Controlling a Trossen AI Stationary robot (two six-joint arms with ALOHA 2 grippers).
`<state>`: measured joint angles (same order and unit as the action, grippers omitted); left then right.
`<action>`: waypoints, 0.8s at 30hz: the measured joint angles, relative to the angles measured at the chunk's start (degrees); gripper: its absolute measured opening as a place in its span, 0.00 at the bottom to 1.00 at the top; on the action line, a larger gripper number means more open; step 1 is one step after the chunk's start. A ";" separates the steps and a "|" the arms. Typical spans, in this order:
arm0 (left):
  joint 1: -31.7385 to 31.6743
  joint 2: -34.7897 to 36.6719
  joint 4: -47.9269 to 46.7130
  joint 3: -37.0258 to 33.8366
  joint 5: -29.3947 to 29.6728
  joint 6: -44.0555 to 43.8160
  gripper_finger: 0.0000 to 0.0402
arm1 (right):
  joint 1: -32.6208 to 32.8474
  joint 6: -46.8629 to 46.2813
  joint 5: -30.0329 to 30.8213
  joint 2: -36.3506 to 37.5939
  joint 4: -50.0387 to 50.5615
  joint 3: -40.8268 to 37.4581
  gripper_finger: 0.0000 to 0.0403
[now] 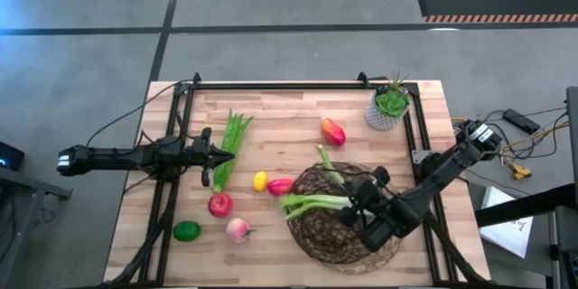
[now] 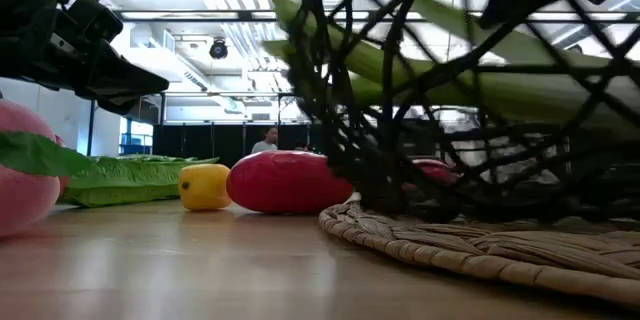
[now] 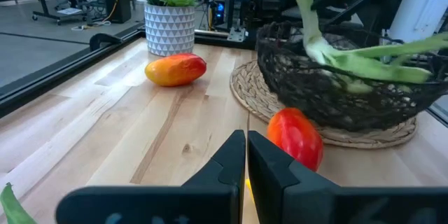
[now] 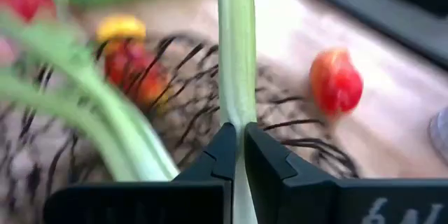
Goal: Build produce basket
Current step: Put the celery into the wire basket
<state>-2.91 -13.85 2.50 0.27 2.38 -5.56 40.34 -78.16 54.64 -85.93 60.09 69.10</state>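
— So, biggest first: where's the large round dark brown woven-wire basket (image 1: 336,221)?

— On the right near part of the light wooden table (image 1: 289,113), sitting on a round woven straw mat (image 3: 364,135). A white-stalked leafy green (image 1: 312,202) lies in it, its stalks sticking out over the left rim.

— And the right gripper (image 1: 358,200)?

— Over the basket, clenched on one pale green stalk of that leafy green; the right wrist view shows the stalk pinched between both fingers.

— The left one?

— The left gripper (image 1: 220,153) hangs at the table's left side with its fingers pressed together, grasping nothing, just beside the flat green bean bundle (image 1: 228,148).

— What else is out?

— A red-orange mango (image 1: 333,131) lies far of the basket, and a red pepper (image 1: 281,186) with a small yellow lemon (image 1: 260,181) just left of the basket. Further left and nearer are a red apple (image 1: 219,204), a pink peach (image 1: 237,228) and a green lime (image 1: 187,230). A grey patterned pot with a green plant (image 1: 389,108) stands at the far right corner.
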 joint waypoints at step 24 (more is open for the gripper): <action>0.01 0.00 0.00 0.00 0.01 0.00 0.00 | -4.83 13.54 -18.59 -1.15 -0.78 1.17 0.34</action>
<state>-2.90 -13.85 2.50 0.27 2.39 -5.56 35.51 -64.62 36.05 -87.08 59.31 70.27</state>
